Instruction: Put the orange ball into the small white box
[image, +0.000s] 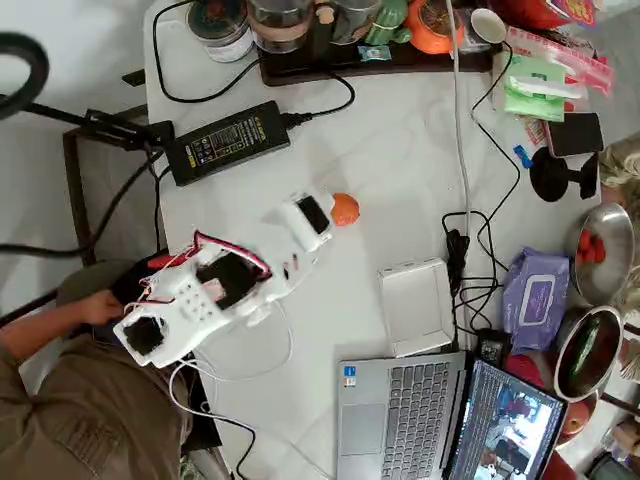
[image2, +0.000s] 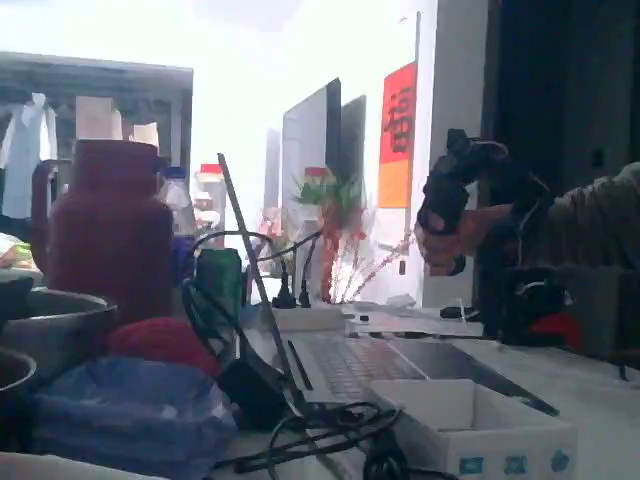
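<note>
Fingers (image: 335, 212) hover above the orange ball (image: 346, 208) on the table; their spread is unclear.

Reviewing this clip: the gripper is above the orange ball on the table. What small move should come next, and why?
Probably lower to the orange ball. In the overhead view the gripper hovers above the ball on the table, and the small white box lies apart from it, toward the laptop. Whether the jaws already grip cannot be told, so confirming a firm hold should precede any lift toward the box.
</note>
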